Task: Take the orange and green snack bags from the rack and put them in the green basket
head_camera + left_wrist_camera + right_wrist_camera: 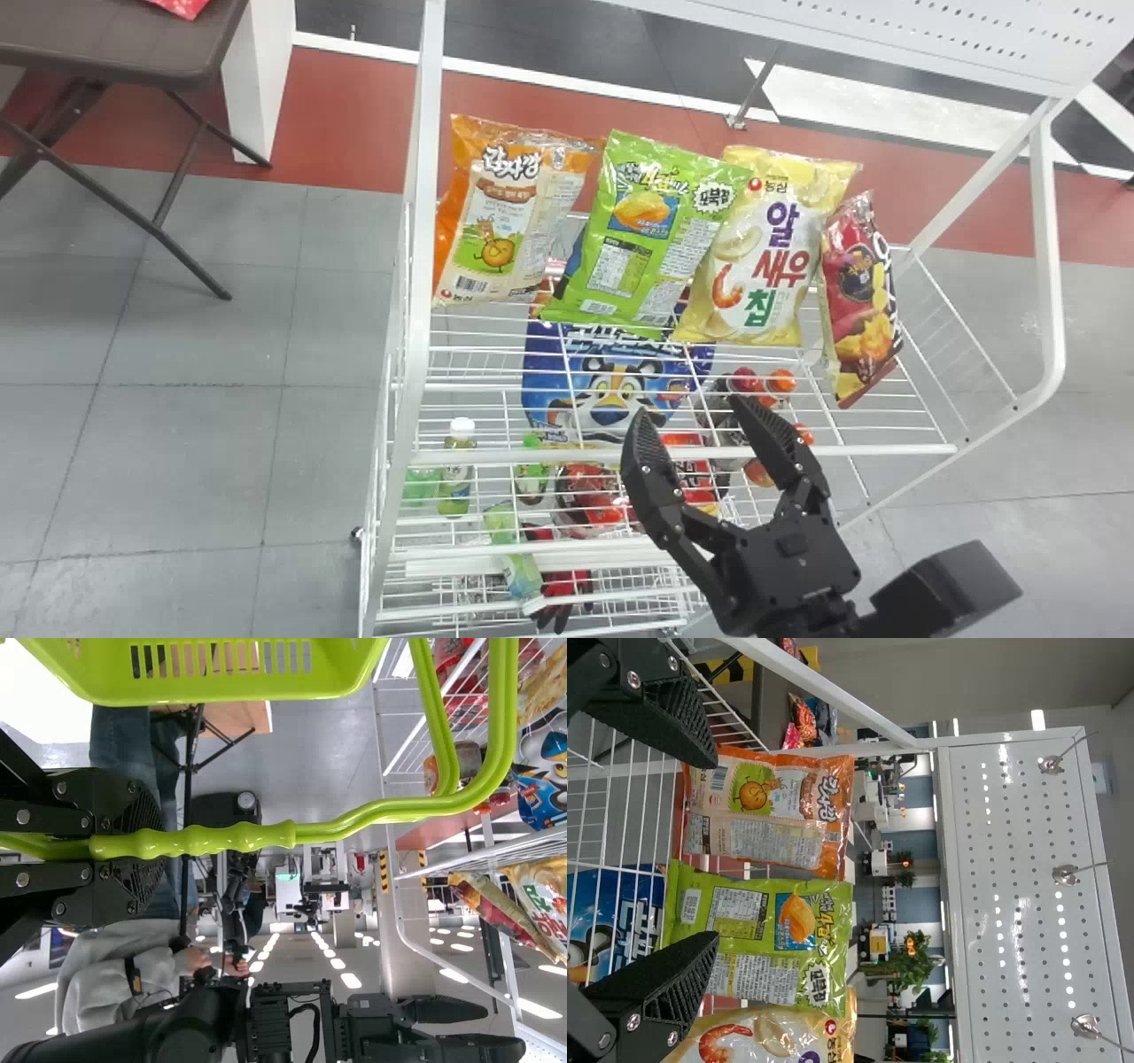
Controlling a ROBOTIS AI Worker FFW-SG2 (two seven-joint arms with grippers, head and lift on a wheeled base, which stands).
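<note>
My right gripper (pixel 687 425) is open in the head view, in front of the rack's top shelf and below the bags. The orange snack bag (pixel 505 213) stands at the shelf's left end, with the green snack bag (pixel 642 235) just right of it. In the right wrist view the open gripper (pixel 713 850) has nothing between its fingers; the orange bag (pixel 766 811) and green bag (pixel 757 935) lie beyond. In the left wrist view my left gripper (pixel 133 846) is shut on the handle of the green basket (pixel 239 687).
Right of the green bag stand a yellow shrimp chip bag (pixel 766 248) and a red snack bag (pixel 859 297). Lower shelves hold a blue tiger bag (pixel 611 381) and bottles (pixel 456 470). The rack's white left post (pixel 421 195) rises beside the orange bag. A dark table (pixel 115 44) stands at the far left.
</note>
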